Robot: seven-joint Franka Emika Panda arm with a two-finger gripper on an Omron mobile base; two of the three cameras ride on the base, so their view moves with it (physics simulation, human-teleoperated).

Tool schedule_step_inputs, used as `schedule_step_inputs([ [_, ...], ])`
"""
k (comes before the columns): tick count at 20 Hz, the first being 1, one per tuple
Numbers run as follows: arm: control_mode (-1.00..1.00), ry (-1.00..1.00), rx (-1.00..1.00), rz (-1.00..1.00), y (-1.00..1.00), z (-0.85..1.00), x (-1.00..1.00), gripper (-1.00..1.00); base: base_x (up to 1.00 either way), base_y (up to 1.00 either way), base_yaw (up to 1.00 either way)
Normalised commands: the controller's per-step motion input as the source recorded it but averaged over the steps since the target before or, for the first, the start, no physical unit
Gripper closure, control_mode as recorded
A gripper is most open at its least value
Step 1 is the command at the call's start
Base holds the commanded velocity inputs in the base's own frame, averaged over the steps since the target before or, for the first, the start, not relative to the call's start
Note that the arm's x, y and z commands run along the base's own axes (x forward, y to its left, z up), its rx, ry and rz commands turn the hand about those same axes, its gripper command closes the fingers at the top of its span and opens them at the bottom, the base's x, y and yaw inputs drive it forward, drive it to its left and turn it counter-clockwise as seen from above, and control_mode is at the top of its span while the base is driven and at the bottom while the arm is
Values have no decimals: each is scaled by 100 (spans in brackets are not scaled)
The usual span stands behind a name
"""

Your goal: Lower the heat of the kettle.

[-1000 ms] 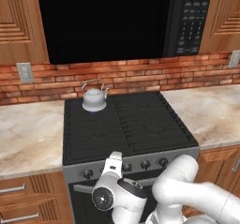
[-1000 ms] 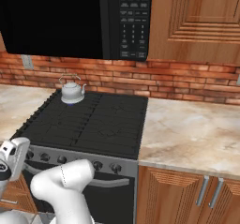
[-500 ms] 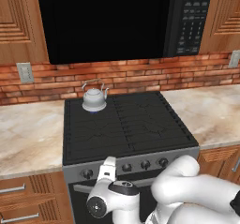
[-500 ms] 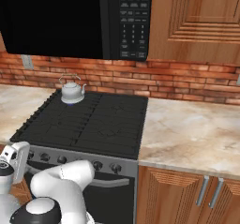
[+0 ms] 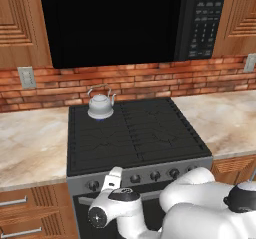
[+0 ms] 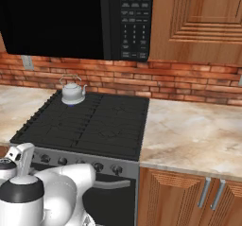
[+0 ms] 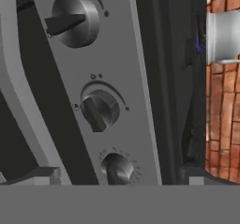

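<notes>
Over the last second the wrist has moved only slightly down and left in front of the stove's control panel, staying about level with the knobs, so the gripper now sits close to the panel face; base unmoved, scene framing unchanged.

Hand view is rolled sideways. 3 knobs are in frame: upper knob, middle knob, lower knob. Finger tips stand wide apart, holding nothing, bracketing the lower knob's position without contact.

Kettle sits on the rear-left burner, unmoved, with a blue glow at its base, so that burner looks lit.

Judgement: approach phase. Heat not yet lowered. Which knob governs the rear-left burner cannot be told.
</notes>
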Motion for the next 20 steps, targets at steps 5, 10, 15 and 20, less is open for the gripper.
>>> schedule_step_inputs([
  [5,-100,-6,0,0,7,-19,17,-100,0,0,0],
  [10,-100,-14,0,0,1,-11,2,-100,0,0,0],
  [15,-100,-8,0,2,0,-8,6,-100,0,0,0],
  [20,-100,0,0,0,0,-1,12,-100,0,0,0],
])
